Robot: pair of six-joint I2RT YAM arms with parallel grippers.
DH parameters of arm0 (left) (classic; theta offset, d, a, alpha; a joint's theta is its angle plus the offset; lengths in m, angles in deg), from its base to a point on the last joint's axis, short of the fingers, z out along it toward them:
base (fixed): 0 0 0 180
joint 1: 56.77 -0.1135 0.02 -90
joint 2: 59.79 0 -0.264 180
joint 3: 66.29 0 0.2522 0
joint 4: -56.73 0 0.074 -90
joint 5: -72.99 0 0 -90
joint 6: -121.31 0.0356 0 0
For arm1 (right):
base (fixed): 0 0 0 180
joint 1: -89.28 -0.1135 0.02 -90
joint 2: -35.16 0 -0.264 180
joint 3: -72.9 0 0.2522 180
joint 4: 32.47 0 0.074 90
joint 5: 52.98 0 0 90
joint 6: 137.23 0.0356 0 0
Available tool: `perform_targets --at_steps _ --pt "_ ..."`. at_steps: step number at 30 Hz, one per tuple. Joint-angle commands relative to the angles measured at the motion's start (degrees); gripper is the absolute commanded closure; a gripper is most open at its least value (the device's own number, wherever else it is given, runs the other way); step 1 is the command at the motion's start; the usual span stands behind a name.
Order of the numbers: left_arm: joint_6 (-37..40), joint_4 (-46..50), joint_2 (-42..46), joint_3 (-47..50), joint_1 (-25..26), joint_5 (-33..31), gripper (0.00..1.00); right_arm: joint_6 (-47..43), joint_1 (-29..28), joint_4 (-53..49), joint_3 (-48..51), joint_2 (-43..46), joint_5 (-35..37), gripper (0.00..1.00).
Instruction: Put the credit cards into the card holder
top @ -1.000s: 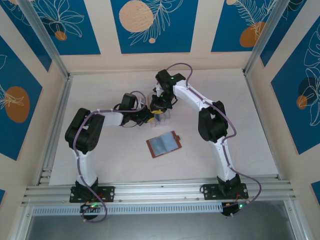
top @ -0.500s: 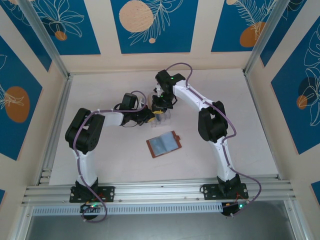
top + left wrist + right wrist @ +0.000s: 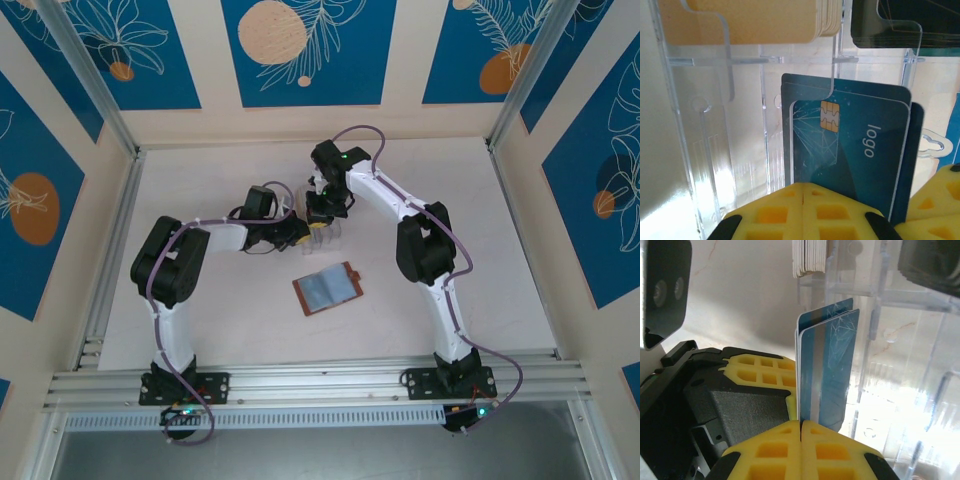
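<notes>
Two blue credit cards (image 3: pixel 827 365) are seen standing upright, face to face, in a slot of the clear slotted rack (image 3: pixel 715 125). Their long axis runs up the frame, and the chip and the word "logo" can be read in the left wrist view. Cream cards (image 3: pixel 750 20) and black cards (image 3: pixel 885 20) are stacked in the compartments along the top of that frame.

The blue cards' lower edge is met by the seam of the right pincer (image 3: pixel 801 440). Its yellow fingers are pressed together, and it is judged to be clamped on them. The left pincer (image 3: pixel 802 210) is held just in front of the cards' face with its fingers together, and nothing is seen between them.

In the overhead view the card holder (image 3: pixel 328 289) is found lying open on the table (image 3: pixel 480 200), below both pincers in the frame and apart from the rack. Its long axis is tilted from lower left to upper right. A lift out of the slot and a carry down the frame would be called for, and the right arm is better placed for it.
</notes>
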Motion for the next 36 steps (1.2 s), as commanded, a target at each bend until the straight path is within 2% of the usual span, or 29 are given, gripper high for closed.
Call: perform_targets --at_steps 1,20,36 --pt "2.32 2.62 0.12 -1.77 0.98 -0.55 0.96 -1.14 0.26 -2.08 0.80 3.90 0.79 1.00" --pt "5.69 7.95 0.65 -4.73 1.20 -1.17 0.95 -1.39 1.65 -2.60 2.89 9.00 5.99 1.00" --pt "9.85 15.26 0.26 -10.71 3.78 -2.78 0.95 -1.67 2.25 -1.97 5.81 13.94 9.46 1.00"
